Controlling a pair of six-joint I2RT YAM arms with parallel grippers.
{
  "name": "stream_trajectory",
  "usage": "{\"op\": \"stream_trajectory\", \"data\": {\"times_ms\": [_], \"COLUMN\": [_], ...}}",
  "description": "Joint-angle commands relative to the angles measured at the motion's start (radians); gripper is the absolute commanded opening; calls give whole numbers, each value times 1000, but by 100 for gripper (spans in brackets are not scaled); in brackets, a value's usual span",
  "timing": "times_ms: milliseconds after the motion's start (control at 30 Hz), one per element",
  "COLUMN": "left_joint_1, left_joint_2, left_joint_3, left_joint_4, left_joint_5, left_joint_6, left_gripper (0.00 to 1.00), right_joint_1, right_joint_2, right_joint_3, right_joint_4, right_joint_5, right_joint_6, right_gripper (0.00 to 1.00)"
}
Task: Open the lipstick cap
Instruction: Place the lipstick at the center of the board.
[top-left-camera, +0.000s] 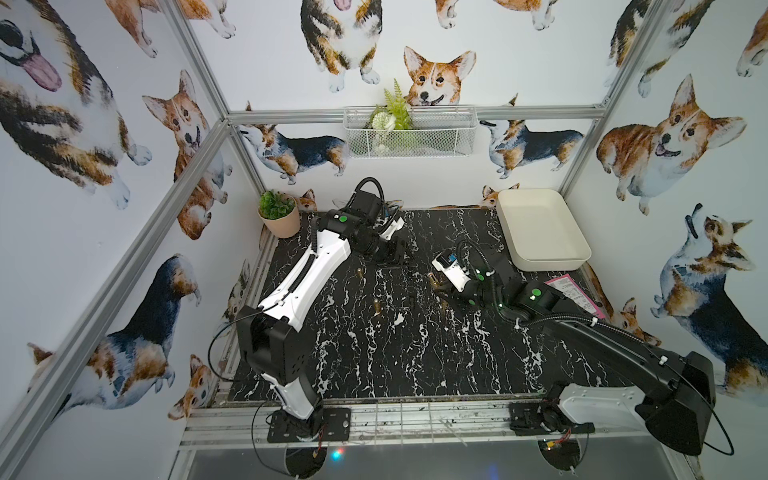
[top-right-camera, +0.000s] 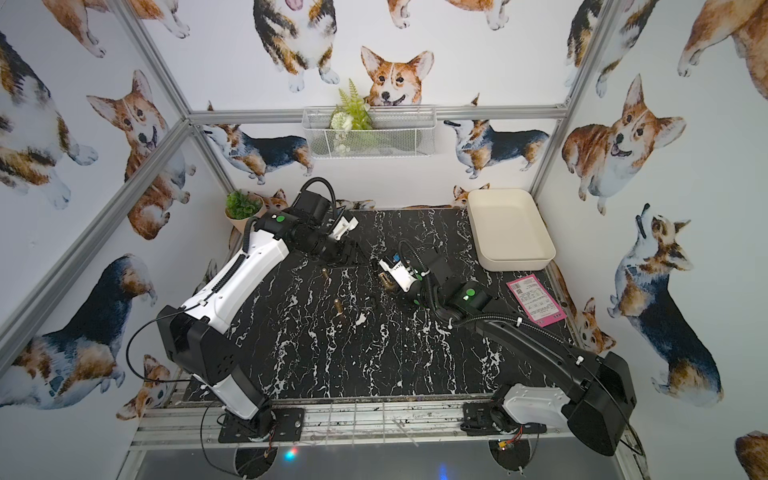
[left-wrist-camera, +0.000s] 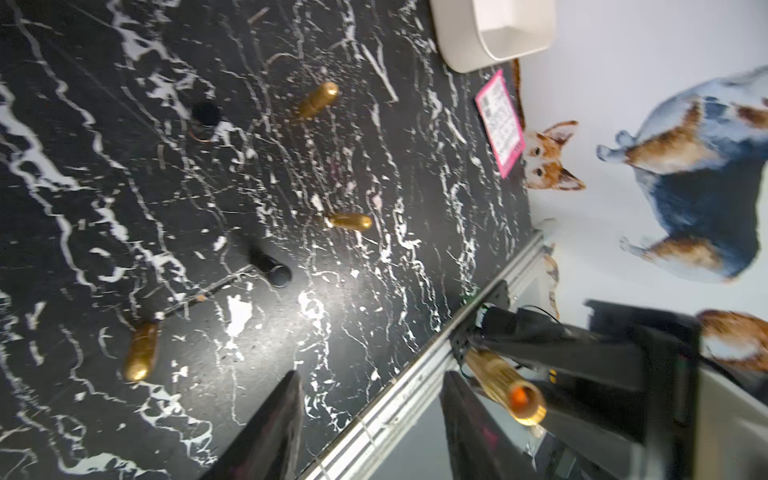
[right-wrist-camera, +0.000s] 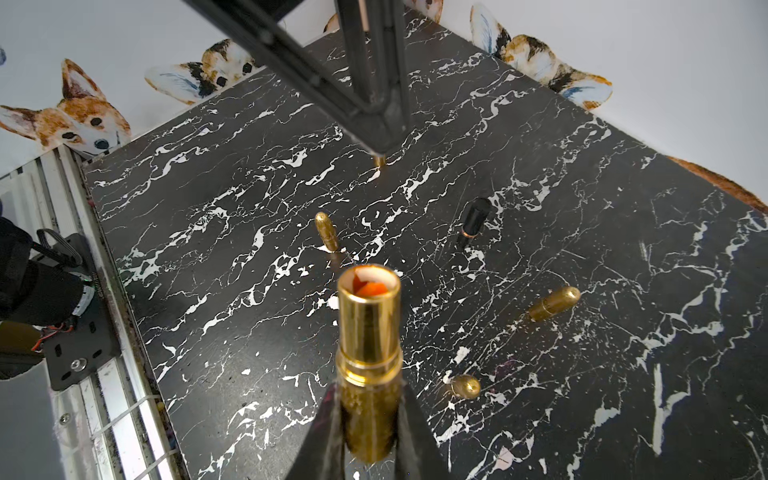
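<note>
right gripper: fingers pinched tight on the lower body of the lipstick, one finger on each side.
lipstick: gold tube, cap off, held above the table; the orange stick shows inside the open end. in both top views it sits right of the table's middle.
lipstick heading: the open end points away from the right gripper and toward the left arm's side.
left gripper: fingers spread apart with nothing between them. in the right wrist view its tips hang over the table, well apart from the lipstick's open end.
gold caps: three lie on their sides on the table in the left wrist view, apart from one another. which one belongs to the held lipstick cannot be told.
small gold piece: shows just under the left gripper's tips in the right wrist view. touching or not cannot be told.
black tubes: two, lying on the table among the gold caps.
table: black with white marble veins.
white tray: back right corner of the table.
pink card: flat on the table just in front of the white tray, partly under the right arm.
plant pot: back left corner.
wire basket: on the back wall, greenery inside.
</note>
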Motion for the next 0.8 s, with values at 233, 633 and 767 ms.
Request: {"op": "stream_trajectory", "data": {"times_ms": [233, 633, 767], "left_joint_1": [-67, -92, -93], "left_joint_2": [-19, 6, 29], "left_joint_3": [8, 20, 44], "left_joint_4": [-45, -32, -47], "left_joint_5": [91, 86, 68], "left_joint_6": [-12, -12, -7], "left_gripper": [57, 54, 53], "right_joint_1": [2, 7, 10], "right_joint_2": [37, 49, 48], "right_joint_3": [20, 28, 26], "right_joint_4": [51, 38, 44], "right_joint_5": [19, 8, 5], "right_joint_6": [-16, -15, -15], "right_gripper": [0, 0, 0]}}
